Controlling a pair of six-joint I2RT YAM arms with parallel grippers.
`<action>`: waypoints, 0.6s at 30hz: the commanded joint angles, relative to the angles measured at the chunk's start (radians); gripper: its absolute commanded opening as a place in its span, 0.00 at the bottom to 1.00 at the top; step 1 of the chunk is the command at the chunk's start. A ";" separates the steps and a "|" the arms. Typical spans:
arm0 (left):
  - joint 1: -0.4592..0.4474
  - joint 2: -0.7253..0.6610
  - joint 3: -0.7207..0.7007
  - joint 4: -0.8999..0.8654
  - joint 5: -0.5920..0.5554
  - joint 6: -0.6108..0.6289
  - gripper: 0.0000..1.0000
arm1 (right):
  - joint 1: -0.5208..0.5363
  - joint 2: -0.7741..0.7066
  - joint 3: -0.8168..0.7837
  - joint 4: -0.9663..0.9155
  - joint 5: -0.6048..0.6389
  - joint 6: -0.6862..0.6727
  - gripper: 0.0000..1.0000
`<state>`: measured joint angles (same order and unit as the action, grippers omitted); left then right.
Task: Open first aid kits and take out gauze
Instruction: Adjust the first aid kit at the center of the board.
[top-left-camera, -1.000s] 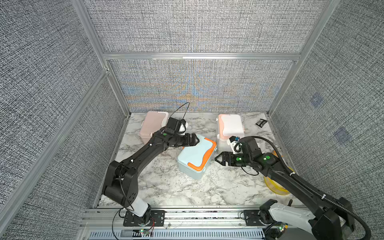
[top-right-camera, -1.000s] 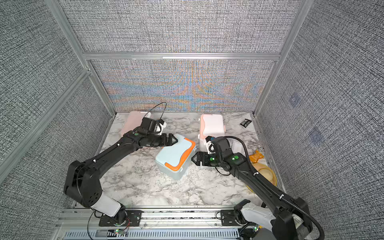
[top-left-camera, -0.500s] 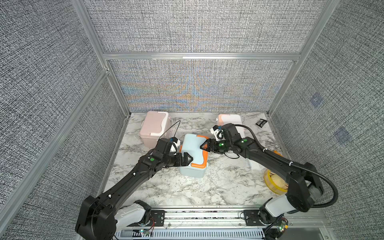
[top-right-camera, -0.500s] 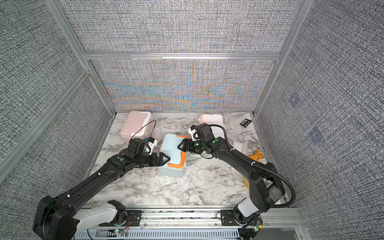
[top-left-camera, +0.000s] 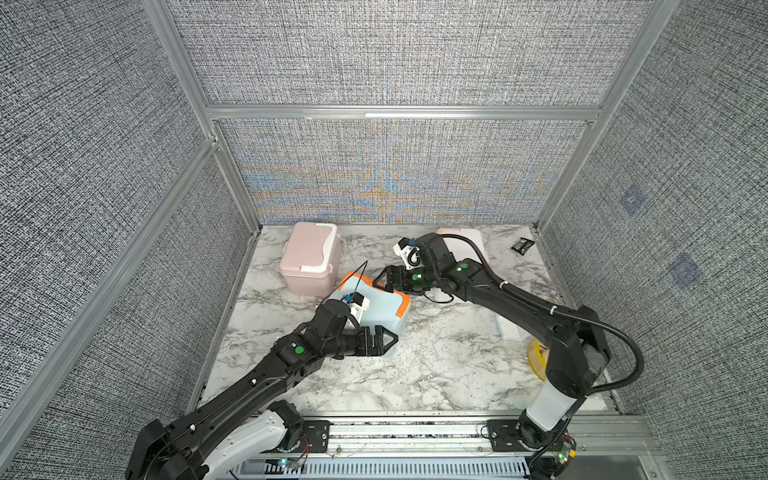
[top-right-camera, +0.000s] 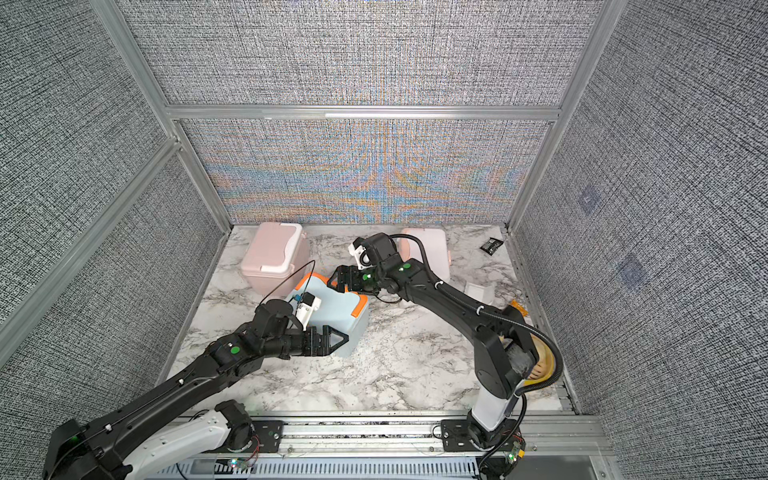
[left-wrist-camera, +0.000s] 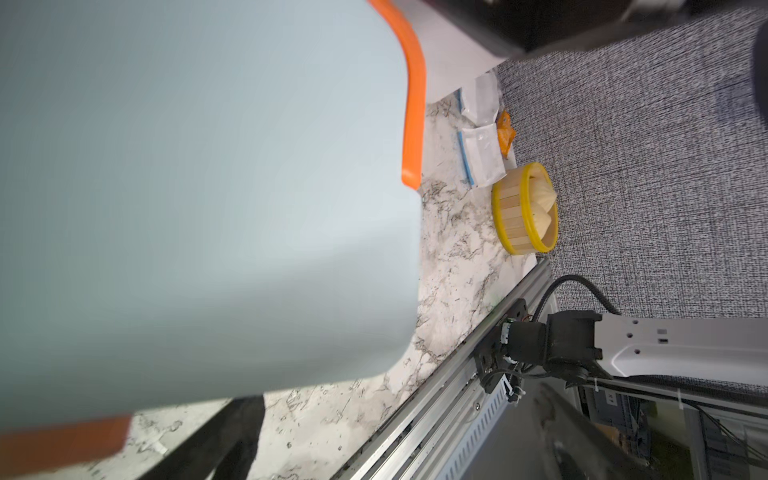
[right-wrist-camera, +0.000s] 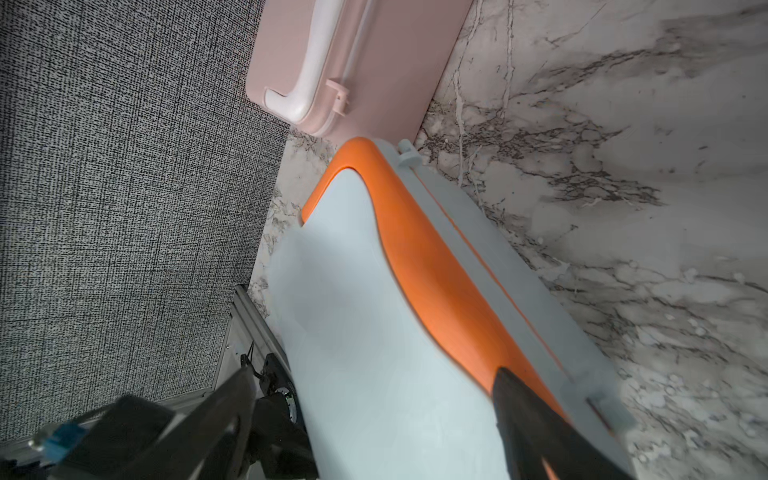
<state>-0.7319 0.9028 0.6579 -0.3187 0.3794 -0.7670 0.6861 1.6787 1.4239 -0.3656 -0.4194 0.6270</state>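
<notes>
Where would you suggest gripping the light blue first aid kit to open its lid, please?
Probably the orange handle, from above at the far end of the light blue first aid kit: it is a raised strip on the closed lid, narrow enough to pinch. The open right claw is over it; the left claw could brace the near wall.

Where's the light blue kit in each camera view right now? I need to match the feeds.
In a top view: light blue kit mid-table, nearer the robot than the pink kit.
In a top view: same spot.
Left wrist: blurred, fills most of the picture.
Right wrist: close up, filling the middle.
Shared landmark: its orange handle, in all four.
</notes>
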 joint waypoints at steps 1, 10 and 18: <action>-0.002 -0.073 0.047 -0.066 -0.099 0.060 0.99 | -0.005 -0.084 -0.024 -0.084 0.099 -0.039 0.99; 0.083 -0.001 0.345 -0.390 -0.319 0.269 0.99 | 0.079 -0.336 -0.244 -0.131 0.275 -0.107 0.99; 0.291 0.339 0.556 -0.387 -0.381 0.349 0.99 | 0.327 -0.342 -0.332 -0.110 0.537 -0.186 0.99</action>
<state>-0.4580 1.1744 1.1702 -0.6735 0.0761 -0.4683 0.9604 1.3243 1.0939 -0.4843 -0.0238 0.4900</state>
